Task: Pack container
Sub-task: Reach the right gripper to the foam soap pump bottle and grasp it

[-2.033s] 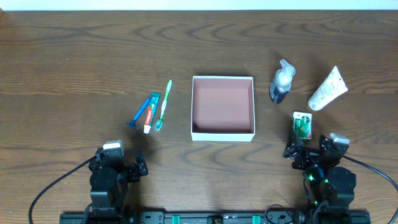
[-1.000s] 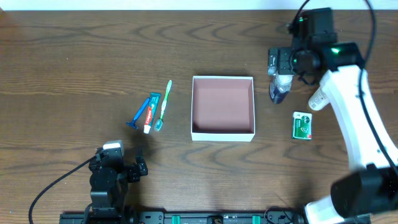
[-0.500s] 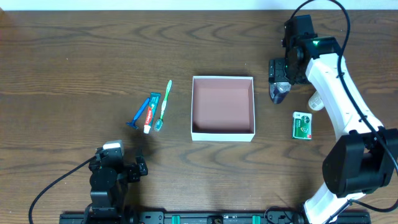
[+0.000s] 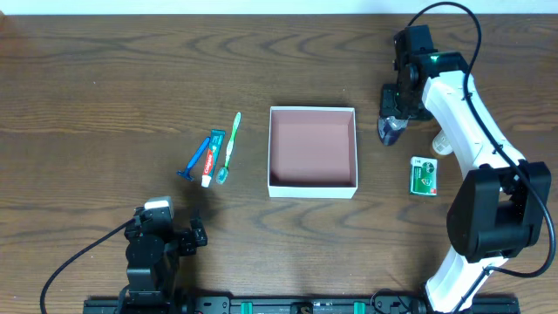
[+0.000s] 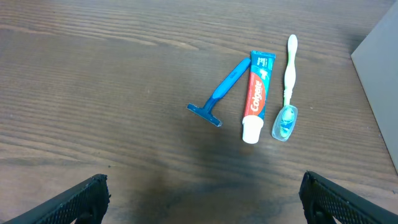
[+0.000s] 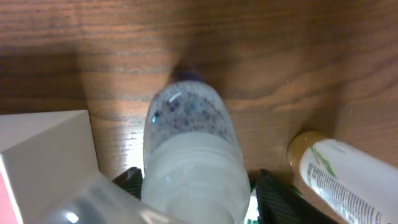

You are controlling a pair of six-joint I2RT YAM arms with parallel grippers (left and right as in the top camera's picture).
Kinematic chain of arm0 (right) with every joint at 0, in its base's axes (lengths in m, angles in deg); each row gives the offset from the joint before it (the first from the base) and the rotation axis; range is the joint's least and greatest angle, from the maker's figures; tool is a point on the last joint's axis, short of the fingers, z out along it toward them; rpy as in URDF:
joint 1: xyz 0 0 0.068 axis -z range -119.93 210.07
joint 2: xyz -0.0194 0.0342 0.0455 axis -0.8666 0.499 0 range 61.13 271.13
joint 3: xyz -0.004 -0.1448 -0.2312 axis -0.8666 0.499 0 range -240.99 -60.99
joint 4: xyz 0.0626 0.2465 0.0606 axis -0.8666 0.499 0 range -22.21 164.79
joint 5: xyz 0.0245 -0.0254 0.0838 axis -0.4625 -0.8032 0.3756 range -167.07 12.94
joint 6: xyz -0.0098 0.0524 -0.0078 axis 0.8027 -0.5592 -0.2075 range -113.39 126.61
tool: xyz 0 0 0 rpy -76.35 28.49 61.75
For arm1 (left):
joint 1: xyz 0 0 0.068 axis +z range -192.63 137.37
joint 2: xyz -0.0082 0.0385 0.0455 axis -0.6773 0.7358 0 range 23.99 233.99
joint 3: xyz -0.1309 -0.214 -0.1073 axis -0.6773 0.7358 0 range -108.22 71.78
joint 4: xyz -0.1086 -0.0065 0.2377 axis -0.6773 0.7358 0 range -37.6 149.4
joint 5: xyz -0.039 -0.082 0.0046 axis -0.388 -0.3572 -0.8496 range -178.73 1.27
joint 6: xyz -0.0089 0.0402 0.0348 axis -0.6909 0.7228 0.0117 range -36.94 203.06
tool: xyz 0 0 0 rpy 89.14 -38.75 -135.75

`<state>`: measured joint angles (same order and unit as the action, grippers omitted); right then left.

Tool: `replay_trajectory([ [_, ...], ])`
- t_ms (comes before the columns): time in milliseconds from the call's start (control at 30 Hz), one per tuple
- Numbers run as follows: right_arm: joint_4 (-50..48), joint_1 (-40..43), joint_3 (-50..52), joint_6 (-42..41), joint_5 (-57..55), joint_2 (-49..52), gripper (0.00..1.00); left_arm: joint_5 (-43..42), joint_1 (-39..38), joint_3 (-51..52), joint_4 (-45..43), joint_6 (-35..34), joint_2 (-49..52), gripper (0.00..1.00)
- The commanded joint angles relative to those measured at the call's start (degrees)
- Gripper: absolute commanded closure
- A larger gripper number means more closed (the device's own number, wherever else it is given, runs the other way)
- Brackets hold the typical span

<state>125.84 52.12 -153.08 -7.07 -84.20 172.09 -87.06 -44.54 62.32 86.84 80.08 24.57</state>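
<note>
The container (image 4: 312, 187) is a square shallow box with white walls and a pink-brown inside, empty, at the table's middle. Its corner shows in the right wrist view (image 6: 43, 155) and its wall in the left wrist view (image 5: 380, 74). My right gripper (image 4: 395, 105) is half open and closing and straddles a clear pump bottle (image 4: 391, 131) just right of the container. In the right wrist view the bottle (image 6: 189, 143) fills the space between the fingers (image 6: 273, 199). My left gripper (image 5: 202, 199) is open and empty, low over the table near the front left.
A blue razor (image 4: 192, 160), a toothpaste tube (image 4: 211, 157) and a green toothbrush (image 4: 229, 146) lie together left of the container. A white tube (image 4: 443, 139) and a green packet (image 4: 424, 175) lie to its right, near the right arm.
My right arm swung up from its rest at the front right to the pump bottle and settled lower around it. The left arm has not moved.
</note>
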Motion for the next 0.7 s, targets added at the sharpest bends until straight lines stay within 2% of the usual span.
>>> replay_trajectory([
  [0,-0.3,0.3,-0.7,-0.7,-0.4,0.2,0.52,0.1,0.2,0.6,-0.1,-0.1,-0.3,0.02],
  [67,0.0,0.3,-0.7,-0.7,-0.4,-0.1,0.70,0.1,0.2,0.6,-0.1,-0.1,-0.3,0.02],
  [167,0.5,0.1,-0.9,-0.7,-0.4,-0.8,0.81,0.1,0.2,0.6,-0.1,-0.1,-0.3,0.02],
  [433,2.7,-3.0,-1.9,-0.7,-0.4,-8.4,0.83,0.1,0.2,0.6,-0.1,-0.1,-0.3,0.02],
  [667,6.1,-12.2,-5.7,-1.6,-0.4,-19.8,0.87,0.1,0.2,0.6,-0.1,-0.1,-0.3,0.02],
])
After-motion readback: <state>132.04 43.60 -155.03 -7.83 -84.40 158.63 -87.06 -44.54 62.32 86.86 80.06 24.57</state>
